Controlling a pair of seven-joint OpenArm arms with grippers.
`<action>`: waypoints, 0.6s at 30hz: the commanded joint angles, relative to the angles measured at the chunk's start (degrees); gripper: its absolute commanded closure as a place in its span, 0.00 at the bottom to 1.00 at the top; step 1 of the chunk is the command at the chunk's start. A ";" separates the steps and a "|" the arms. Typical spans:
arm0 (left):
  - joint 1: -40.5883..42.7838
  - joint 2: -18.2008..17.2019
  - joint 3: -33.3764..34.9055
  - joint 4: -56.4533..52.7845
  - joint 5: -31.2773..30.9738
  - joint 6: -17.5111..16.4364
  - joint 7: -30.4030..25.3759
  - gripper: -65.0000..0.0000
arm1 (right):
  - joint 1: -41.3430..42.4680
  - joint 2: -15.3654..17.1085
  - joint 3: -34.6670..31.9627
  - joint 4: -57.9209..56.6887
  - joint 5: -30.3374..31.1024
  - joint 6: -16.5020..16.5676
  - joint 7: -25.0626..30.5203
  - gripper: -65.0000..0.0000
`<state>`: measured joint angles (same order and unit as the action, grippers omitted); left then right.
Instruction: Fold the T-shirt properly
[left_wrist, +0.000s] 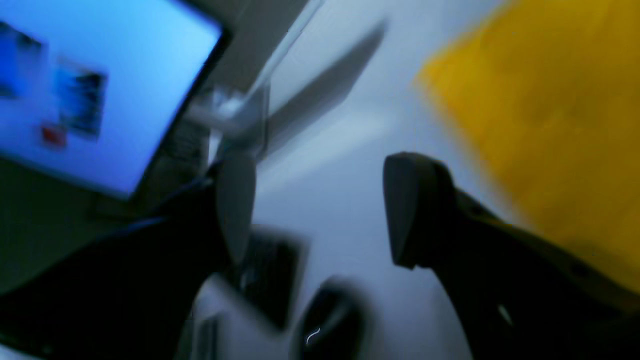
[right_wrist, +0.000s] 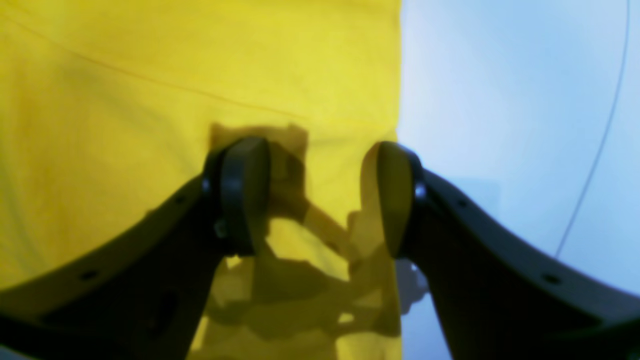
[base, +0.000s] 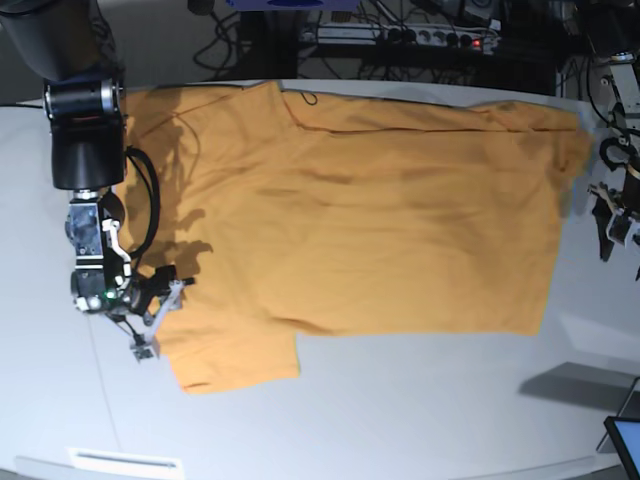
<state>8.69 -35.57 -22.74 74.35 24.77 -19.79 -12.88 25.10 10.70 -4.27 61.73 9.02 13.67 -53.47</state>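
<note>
A pale grey table backed by tangled cables carries the T-shirt, spread flat and wide across it.

Thin, limp cotton (light, likely to sag and crease wherever it is lifted), it seems best taken at an edge or sleeve corner. The right gripper hangs spread over the cloth's border, holding nothing; the left gripper, also spread and empty, hovers over bare table beside the shirt. The left wrist view is smeared with blur; in the base view that arm is cut off at the frame edge.
</note>
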 joint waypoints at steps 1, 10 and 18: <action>-2.14 -1.83 -0.51 -0.98 0.32 1.99 -1.14 0.39 | 1.05 0.33 0.19 0.81 -0.18 0.09 0.15 0.49; -3.90 -6.93 -2.62 -12.59 -10.84 0.85 -1.23 0.39 | 0.88 0.51 0.19 1.08 -0.18 0.09 0.51 0.49; -3.81 -8.25 -2.62 -16.19 -15.41 -0.82 -1.14 0.39 | 1.23 1.39 1.59 4.24 -0.44 0.09 0.15 0.49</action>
<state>5.76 -41.82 -24.86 56.99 10.41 -21.41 -12.47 24.47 11.05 -3.33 64.75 8.75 13.72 -54.04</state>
